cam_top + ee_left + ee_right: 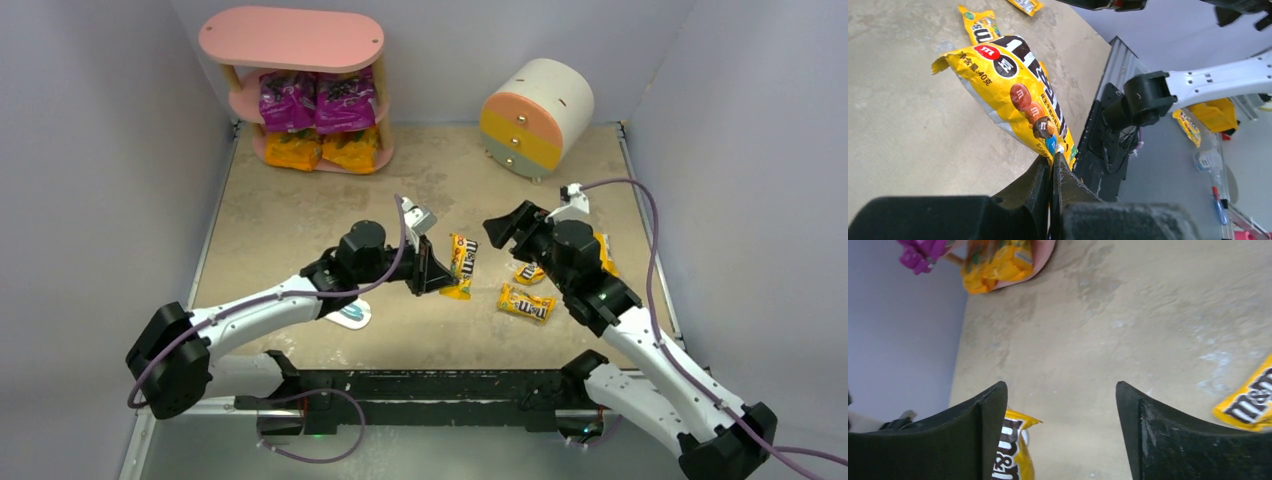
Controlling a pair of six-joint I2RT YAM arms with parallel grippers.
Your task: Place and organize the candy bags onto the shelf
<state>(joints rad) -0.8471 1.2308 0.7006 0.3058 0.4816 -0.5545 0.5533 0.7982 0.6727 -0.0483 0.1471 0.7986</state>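
From above, the pink shelf (290,40) stands in the far corner, with walls tight behind it and on its left. Its middle tier holds the purple grape bags (315,100), its bottom tier holds the orange-yellow bags (322,150), and its top board is bare. I judge the large bags done and four small packs yet to go. All four sit well nearer me than the shelf and to its right. One M&M's pack (463,258) is in my left gripper (443,275), and the loose M&M's packs (526,302) lie around my right gripper (497,232). The floor between them and the shelf is bare, and the drum cabinet (537,115) stands well to the shelf's right. My left wrist view shows my left gripper (1053,165) pinched fully together on one corner of the M&M's pack (1018,95), which hangs crumpled above the floor. My right wrist view shows my right gripper (1060,405) spread wide and holding nothing. A loose M&M's pack (1010,450) peeks from under one finger, and the shelf's bottom board (1040,260) is far ahead. The open top board looks like the easiest place to reach.
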